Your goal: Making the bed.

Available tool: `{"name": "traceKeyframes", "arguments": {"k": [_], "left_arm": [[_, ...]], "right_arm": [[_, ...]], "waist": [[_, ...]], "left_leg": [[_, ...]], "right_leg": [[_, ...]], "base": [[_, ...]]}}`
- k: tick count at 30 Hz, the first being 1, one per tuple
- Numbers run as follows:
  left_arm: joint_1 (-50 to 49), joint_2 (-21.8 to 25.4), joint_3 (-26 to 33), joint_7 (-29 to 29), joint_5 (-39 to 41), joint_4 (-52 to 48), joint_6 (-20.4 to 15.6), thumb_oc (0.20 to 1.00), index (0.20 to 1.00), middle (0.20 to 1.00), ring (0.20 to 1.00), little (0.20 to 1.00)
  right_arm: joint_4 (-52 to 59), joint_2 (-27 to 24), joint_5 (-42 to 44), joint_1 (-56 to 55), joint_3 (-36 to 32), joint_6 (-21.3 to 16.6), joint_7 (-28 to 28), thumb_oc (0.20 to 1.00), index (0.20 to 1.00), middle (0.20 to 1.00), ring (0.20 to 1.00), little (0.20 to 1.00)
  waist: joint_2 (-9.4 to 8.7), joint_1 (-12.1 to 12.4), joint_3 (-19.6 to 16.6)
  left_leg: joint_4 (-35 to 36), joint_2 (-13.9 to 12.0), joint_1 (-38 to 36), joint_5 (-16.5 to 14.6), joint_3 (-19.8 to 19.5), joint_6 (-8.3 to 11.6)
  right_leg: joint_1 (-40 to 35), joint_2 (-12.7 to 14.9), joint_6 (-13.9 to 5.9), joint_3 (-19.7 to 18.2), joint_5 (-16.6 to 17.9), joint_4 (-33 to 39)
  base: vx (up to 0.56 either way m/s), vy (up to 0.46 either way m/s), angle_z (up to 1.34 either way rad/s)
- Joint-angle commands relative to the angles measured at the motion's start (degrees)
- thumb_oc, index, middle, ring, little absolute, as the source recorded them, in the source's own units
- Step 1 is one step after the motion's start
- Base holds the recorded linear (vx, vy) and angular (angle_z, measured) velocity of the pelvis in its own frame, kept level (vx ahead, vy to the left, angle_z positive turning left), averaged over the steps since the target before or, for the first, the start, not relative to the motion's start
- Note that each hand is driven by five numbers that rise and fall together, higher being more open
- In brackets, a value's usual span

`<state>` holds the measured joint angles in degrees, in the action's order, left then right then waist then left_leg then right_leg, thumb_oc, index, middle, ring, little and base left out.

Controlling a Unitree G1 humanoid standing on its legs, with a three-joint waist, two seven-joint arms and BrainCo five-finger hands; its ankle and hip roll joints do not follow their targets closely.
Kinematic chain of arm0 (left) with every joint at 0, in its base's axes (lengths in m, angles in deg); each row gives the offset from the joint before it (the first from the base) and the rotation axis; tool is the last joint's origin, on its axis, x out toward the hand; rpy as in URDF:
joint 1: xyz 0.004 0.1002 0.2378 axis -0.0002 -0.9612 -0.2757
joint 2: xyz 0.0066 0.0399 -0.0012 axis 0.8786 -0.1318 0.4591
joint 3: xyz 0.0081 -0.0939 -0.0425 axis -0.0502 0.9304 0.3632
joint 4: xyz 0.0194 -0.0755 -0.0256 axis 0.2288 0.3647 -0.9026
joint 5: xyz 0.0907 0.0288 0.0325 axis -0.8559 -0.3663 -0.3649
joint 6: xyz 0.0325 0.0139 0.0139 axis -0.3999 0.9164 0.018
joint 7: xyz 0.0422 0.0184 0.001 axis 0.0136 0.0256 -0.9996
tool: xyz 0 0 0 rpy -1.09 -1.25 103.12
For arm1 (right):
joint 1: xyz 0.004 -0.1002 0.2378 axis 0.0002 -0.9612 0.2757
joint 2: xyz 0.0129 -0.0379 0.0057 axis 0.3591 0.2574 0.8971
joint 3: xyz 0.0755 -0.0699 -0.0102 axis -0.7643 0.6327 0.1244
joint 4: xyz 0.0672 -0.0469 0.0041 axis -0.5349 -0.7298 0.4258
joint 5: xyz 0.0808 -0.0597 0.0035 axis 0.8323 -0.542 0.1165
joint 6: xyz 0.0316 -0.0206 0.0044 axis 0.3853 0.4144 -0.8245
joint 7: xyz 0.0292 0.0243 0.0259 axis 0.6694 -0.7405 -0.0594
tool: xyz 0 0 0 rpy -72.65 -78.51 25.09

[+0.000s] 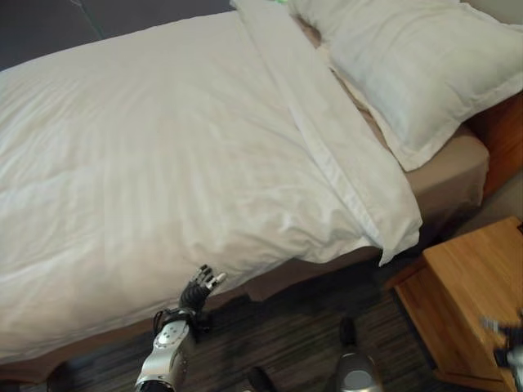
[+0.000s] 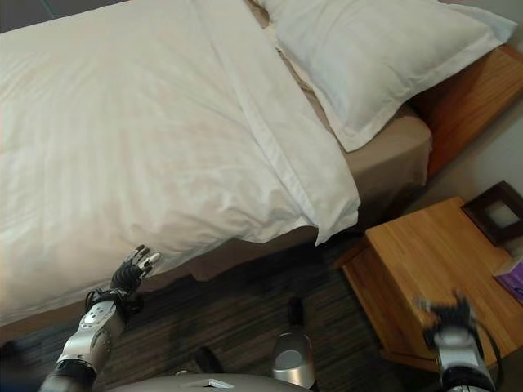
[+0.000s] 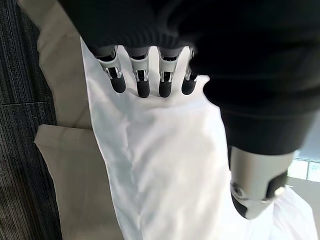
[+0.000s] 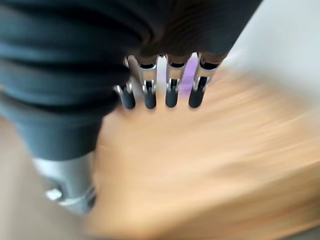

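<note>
- The white duvet (image 1: 163, 155) lies spread over the bed (image 1: 445, 175).
- The left robot hand (image 1: 201, 287), fingers straight, holds nothing near its hanging edge.
- The right robot hand (image 2: 452, 320), relaxed, hovers above the wooden nightstand (image 2: 425, 269).
- Best to pinch the edge firmly, then pull it smooth and even.

Dark striped carpet floor (image 2: 237, 318), wooden nightstand (image 2: 433, 269) beside the bed, dark picture frame (image 2: 494, 214) near its far edge, wooden headboard (image 2: 466, 90).

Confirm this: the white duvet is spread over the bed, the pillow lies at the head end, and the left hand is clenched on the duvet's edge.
Not quite. The left hand is open, fingers straight, near the edge of the white duvet without gripping it; the left wrist view shows this. The duvet does cover the bed, and the pillow lies at its head end.
</note>
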<state>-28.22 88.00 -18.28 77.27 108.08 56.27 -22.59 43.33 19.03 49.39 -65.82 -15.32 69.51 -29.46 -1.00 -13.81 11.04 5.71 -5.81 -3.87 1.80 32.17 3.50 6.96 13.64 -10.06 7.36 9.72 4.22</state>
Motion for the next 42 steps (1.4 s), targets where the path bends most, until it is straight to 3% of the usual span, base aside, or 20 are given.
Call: {"name": "traceKeyframes", "arguments": {"k": [1, 3, 6, 9, 12, 15, 18, 19, 20, 21, 24, 27, 33, 42], "left_arm": [[5.98, -0.65, 2.46, -0.49, -0.64, 2.22, -2.53, 1.0, 1.0, 1.0, 1.0, 1.0], [5.42, -1.94, 1.68, 0.16, -1.01, 4.04, -2.67, 1.0, 1.0, 1.0, 1.0, 1.0], [4.43, -2.61, 0.29, 1.49, -2.41, 6.09, -3.18, 1.0, 1.0, 1.0, 1.0, 1.0], [4.11, -2.96, -1.96, 1.66, -2.65, 5.9, -4.36, 1.0, 1.0, 1.0, 1.0, 1.0], [5.69, -3.02, -4.8, 1.96, -0.39, 4.31, -5.89, 1.0, 1.0, 1.0, 1.0, 1.0], [8.6, -2.02, -6.95, 1.48, 1.73, 2.91, -7.7, 1.0, 1.0, 1.0, 1.0, 1.0], [9.82, -1.67, -7.34, 1.21, 2.3, 2.82, -8.25, 1.0, 1.0, 1.0, 1.0, 1.0], [10.82, -0.9, -7.95, 1.15, 3.24, 2.9, -8.75, 1.0, 1.0, 1.0, 1.0, 1.0], [10.88, -0.96, -7.91, 1.16, 3.24, 2.93, -8.76, 1.0, 1.0, 1.0, 1.0, 1.0], [11.07, -0.2, -7.88, 1.3, 4.33, 2.65, -9.69, 1.0, 1.0, 1.0, 1.0, 1.0], [11.53, 1.14, -7.78, 1.34, 6.27, 1.74, -10.94, 1.0, 1.0, 1.0, 1.0, 1.0], [12.38, 2.09, -6.72, 1.41, 8.15, 1.17, -11.48, 1.0, 1.0, 1.0, 1.0, 1.0], [12.51, 1.53, -6.45, 1.86, 8.47, 1.56, -12.05, 1.0, 1.0, 1.0, 1.0, 1.0], [11.97, 0.58, -5.01, 1.85, 9.57, 3.24, -12.46, 1.0, 1.0, 1.0, 1.0, 1.0]], "right_arm": [[5.3, 2.6, 19.18, 7.78, -2.16, -11.29, -1.64, 0.2, 0.2, 0.2, 0.2, 0.2], [11.02, 6.18, 29.91, 10.9, -3.38, -16.36, -5.71, 0.2, 0.2, 0.2, 0.2, 0.2], [14.97, 7.78, 37.04, 14.3, -2.44, -20.48, -8.43, 0.2, 0.2, 0.2, 0.2, 0.2], [16.89, 7.76, 39.92, 19.99, -0.5, -23.22, -7.89, 0.2, 0.2, 0.2, 0.2, 0.2], [14.74, 5.75, 41.09, 29.42, 2.12, -24.87, -5.84, 0.2, 0.2, 0.2, 0.2, 0.2], [9.41, 1.64, 41.33, 40.63, 5.83, -24.65, -3.66, 0.2, 0.2, 0.2, 0.2, 0.2], [6.82, 0.35, 41.48, 44.42, 6.82, -24.65, -3.07, 0.2, 0.2, 0.2, 0.2, 0.2], [4.27, -1.22, 41.18, 49.47, 9.5, -23.69, -2.72, 0.2, 0.2, 0.2, 0.2, 0.2], [4.16, -1.29, 41.23, 49.61, 9.58, -23.71, -2.77, 0.2, 0.2, 0.2, 0.2, 0.2], [1.5, -2.36, 40.79, 54.19, 12.2, -23.28, -2.69, 0.2, 0.2, 0.2, 0.2, 0.2], [-4.06, -1.54, 41.02, 61.37, 15.87, -22.42, -3.19, 0.2, 0.2, 0.2, 0.2, 0.2], [-5.54, 1.67, 41.73, 64.56, 17.52, -22.08, -4.69, 0.2, 0.2, 0.2, 0.2, 0.2], [-1.69, 4.95, 40.47, 65.89, 18.93, -23.46, -6.13, 0.2, 0.2, 0.2, 0.2, 0.2], [9.11, 9.98, 42.56, 65.58, 18.68, -28.32, -9.48, 0.2, 0.2, 0.2, 0.2, 0.2]], "waist": [[-2.62, -1.44, 1.32], [-2.17, -1.34, 0.77], [-1.76, -0.74, 0.67], [-0.56, 0.21, 1.96], [1.79, 1.37, 4.97], [3.84, 2.11, 8.89], [5.05, 2.43, 10.25], [6.98, 3.06, 11.62], [7.06, 3.01, 11.64], [9.32, 3.84, 12.8], [12.74, 5.12, 14.23], [14.55, 6.58, 15.0], [14.66, 7.4, 14.51], [12.58, 8.47, 13.27]], "left_leg": [[-0.71, -3.22, -2.19, -4.74, -2.94, 2.3], [-0.71, -3.29, -2.31, -4.79, -3.15, 2.42], [-0.71, -3.33, -2.19, -4.29, -3.36, 2.68], [-0.71, -3.09, -1.89, -4.12, -3.77, 2.79], [-0.92, -2.46, -1.17, -4.06, -3.79, 2.98], [-1.21, -2.08, 0.61, -3.31, -3.31, 3.3], [-1.26, -2.16, 1.68, -2.71, -2.97, 3.6], [-1.21, -2.44, 3.28, -1.74, -2.7, 4.16], [-1.23, -2.48, 3.32, -1.76, -2.73, 4.17], [-1.08, -3.04, 5.3, -0.73, -2.68, 4.75], [-0.99, -3.96, 8.28, 0.35, -1.64, 5.66], [-0.95, -4.6, 10.08, 1.36, -0.56, 6.09], [-0.81, -5.35, 10.6, 1.9, -0.68, 6.61], [-0.72, -5.98, 10.23, 1.64, -1.28, 6.66]], "right_leg": [[2.12, 1.86, -1.05, 1.39, -3.82, -3.8], [1.93, 1.97, -0.99, 1.5, -4.18, -3.74], [1.99, 1.97, -0.67, 1.71, -4.56, -4.21], [2.54, 2.28, -0.57, 1.37, -5.06, -5.06], [3.93, 2.97, -0.68, 0.25, -5.05, -5.51], [6.1, 3.42, -0.82, -1.27, -4.11, -5.53], [6.92, 3.58, -0.94, -1.78, -3.74, -5.24], [7.81, 3.76, -1.03, -1.76, -3.12, -4.22], [7.82, 3.74, -1.03, -1.72, -3.13, -4.22], [8.76, 3.88, -1.4, -1.46, -2.46, -2.49], [11.58, 3.92, -2.45, -1.9, -1.24, -0.39], [14.78, 4.02, -2.67, -2.47, -0.43, -0.67], [15.7, 3.8, -2.53, -2.13, -0.24, -0.88], [15.52, 3.45, -2.26, -1.49, -0.23, -1.2]], "base": [[0.03, -0.022, -0.21], [0.05, -0.03, -0.04], [0.02, -0.052, 0.04], [-0.03, -0.026, 0.04], [-0.1, 0.042, 0.01], [-0.14, 0.013, -0.03], [-0.1, -0.013, 0.02], [-0.06, -0.01, 0.05], [-0.14, -0.031, 0.0], [-0.09, -0.018, -0.01], [-0.1, 0.019, -0.08], [-0.04, 0.011, -0.18], [0.01, -0.024, -0.14], [0.02, -0.024, 0.04]]}}
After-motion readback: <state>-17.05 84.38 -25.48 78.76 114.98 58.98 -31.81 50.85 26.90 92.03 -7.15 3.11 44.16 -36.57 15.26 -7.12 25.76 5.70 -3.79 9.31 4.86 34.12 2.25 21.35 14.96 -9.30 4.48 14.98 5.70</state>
